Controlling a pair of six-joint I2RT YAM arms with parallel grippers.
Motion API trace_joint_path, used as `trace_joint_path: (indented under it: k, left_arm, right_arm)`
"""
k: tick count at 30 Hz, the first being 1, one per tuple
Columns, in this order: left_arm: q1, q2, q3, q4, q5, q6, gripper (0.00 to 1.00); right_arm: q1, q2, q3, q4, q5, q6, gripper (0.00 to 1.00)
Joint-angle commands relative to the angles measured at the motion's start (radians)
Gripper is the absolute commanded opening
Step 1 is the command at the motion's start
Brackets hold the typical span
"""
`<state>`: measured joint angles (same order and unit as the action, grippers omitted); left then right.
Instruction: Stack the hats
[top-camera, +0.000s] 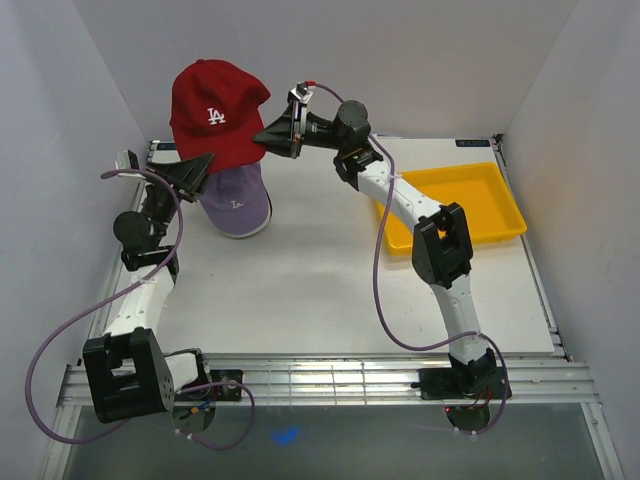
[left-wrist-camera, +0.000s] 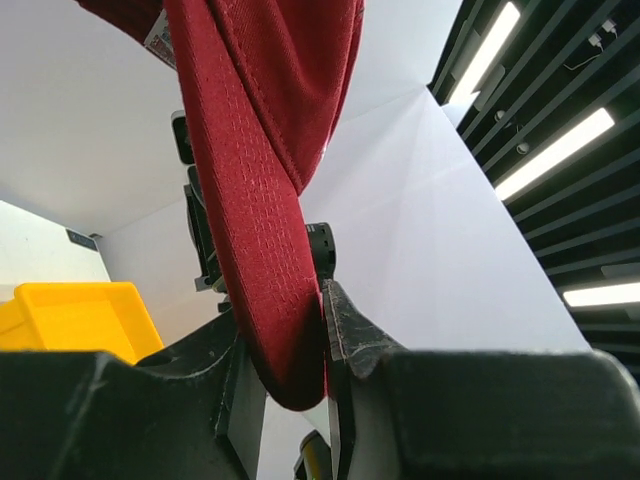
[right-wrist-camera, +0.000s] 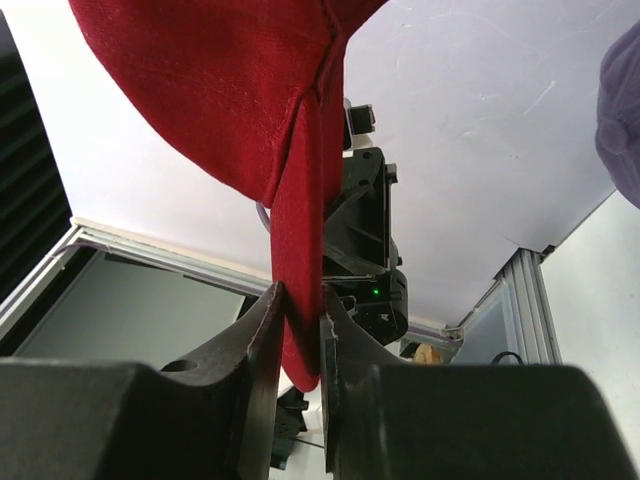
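The red cap (top-camera: 218, 112), with white LA letters on its front, hangs in the air well above the purple cap (top-camera: 238, 200) and covers that cap's far edge in the top view. The purple cap lies on the counter (top-camera: 320, 290), crown up. To the left of the purple cap, the left tool (top-camera: 197, 172) is pressed together on the red cap's lower band, with red fabric pinched between its fingers (left-wrist-camera: 345, 335). Beyond the purple cap and to its right, the right tool (top-camera: 270, 136) pinches the red cap's opposite edge in the same way. A yellow tray (top-camera: 478, 171) sits well to the right of the purple cap.
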<state>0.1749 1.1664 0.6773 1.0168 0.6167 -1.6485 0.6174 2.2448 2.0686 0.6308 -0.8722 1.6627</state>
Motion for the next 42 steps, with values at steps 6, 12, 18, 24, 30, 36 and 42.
trace_joint_path:
  k: [6,12,18,24,30,36,42]
  left_arm:
    - [0.066,-0.056,-0.002,0.048,0.008,0.016,0.39]
    - [0.09,-0.054,-0.013,0.063,0.008,0.006,0.42]
    - [0.117,-0.054,-0.016,0.063,0.014,0.001,0.42]
    - [0.124,-0.051,-0.03,0.08,0.008,-0.005,0.31]
    - [0.124,-0.062,-0.045,0.057,0.038,0.027,0.0]
    - [0.124,-0.091,-0.11,0.017,0.07,0.079,0.0]
    - [0.126,-0.082,-0.15,0.006,0.104,0.127,0.0]
  right_arm:
    - [-0.021,0.078,0.082,0.095,-0.099,0.063,0.1]
    - [-0.028,0.088,0.079,0.13,-0.123,0.087,0.1]
    - [-0.038,0.105,0.105,0.127,-0.134,0.094,0.1]
    - [-0.038,0.137,0.127,0.129,-0.143,0.108,0.1]
    - [-0.031,0.167,0.166,0.069,-0.123,0.071,0.1]
    - [-0.03,0.173,0.143,0.035,-0.084,0.006,0.15]
    - [-0.022,0.216,0.16,0.024,-0.076,-0.015,0.17]
